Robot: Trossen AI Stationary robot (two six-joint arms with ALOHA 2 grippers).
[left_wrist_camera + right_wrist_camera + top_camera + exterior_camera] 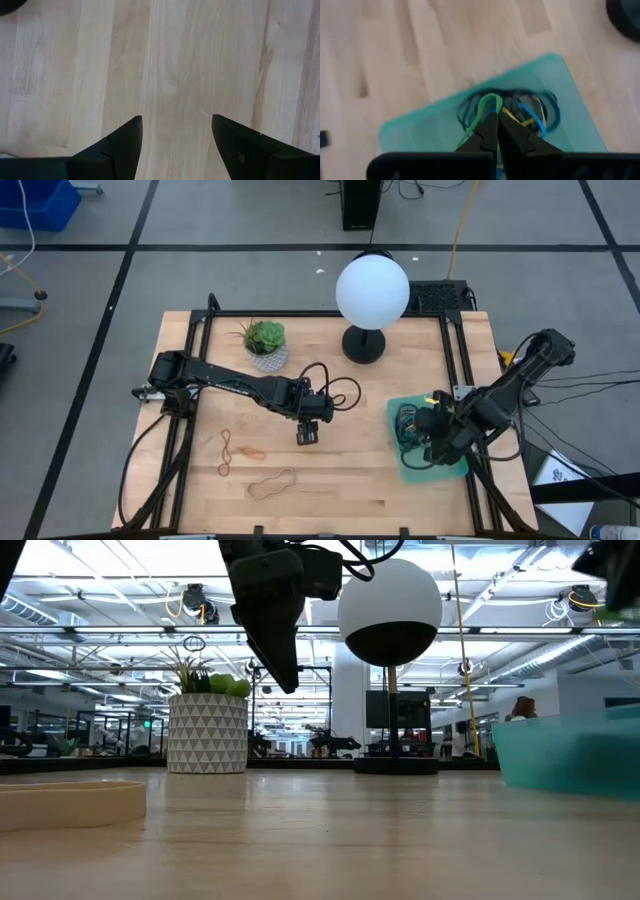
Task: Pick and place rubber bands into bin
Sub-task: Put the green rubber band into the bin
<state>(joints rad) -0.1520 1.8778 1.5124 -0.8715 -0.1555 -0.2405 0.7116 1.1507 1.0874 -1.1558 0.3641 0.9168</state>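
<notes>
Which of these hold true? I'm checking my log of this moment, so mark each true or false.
1. The right gripper is shut on a green rubber band above the bin. True.
2. The left gripper holds a band. False: it is open, over bare wood.
3. Bands lie on the table. True.
4. The bin is empty. False: it holds a pile of bands.
5. The plant pot sits inside the bin. False: it stands apart.

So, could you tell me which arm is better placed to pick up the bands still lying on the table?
Left, probably. The left gripper hangs open above bare wood, close to the loose rubber bands. The right gripper is shut on a green band over the bin.
</notes>
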